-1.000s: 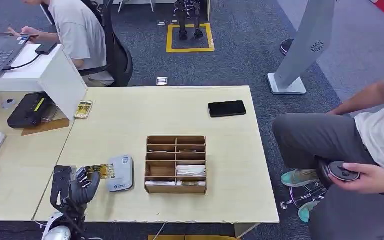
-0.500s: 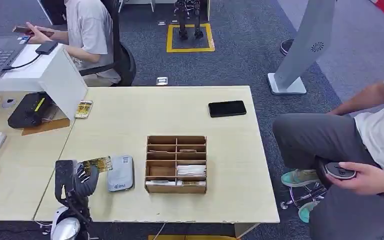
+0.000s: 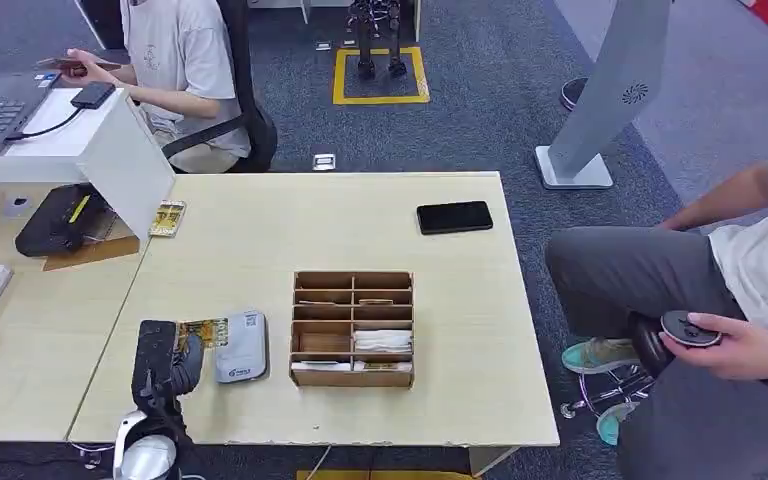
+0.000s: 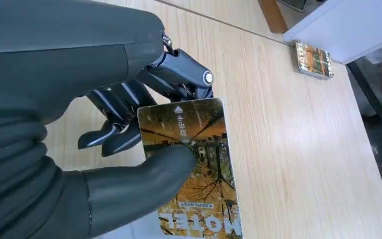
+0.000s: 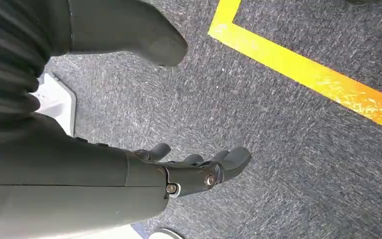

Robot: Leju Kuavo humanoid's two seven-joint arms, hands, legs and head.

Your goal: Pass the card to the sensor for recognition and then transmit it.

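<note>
The card [image 4: 194,169] has a picture of yellow trees. The reader [image 3: 241,346] is grey. The counter [image 3: 290,230] is light wood. The phone [image 3: 454,217] is black.

The card [image 4: 194,164] is a glossy hotel key card printed with golden autumn trees, with "HOTEL" in white letters at one short end. It lies nearly flat above the light wood table, just left of the sensor [image 3: 241,346], a flat grey rounded-corner pad lying at the table's front left, beside the wooden organiser.
</note>
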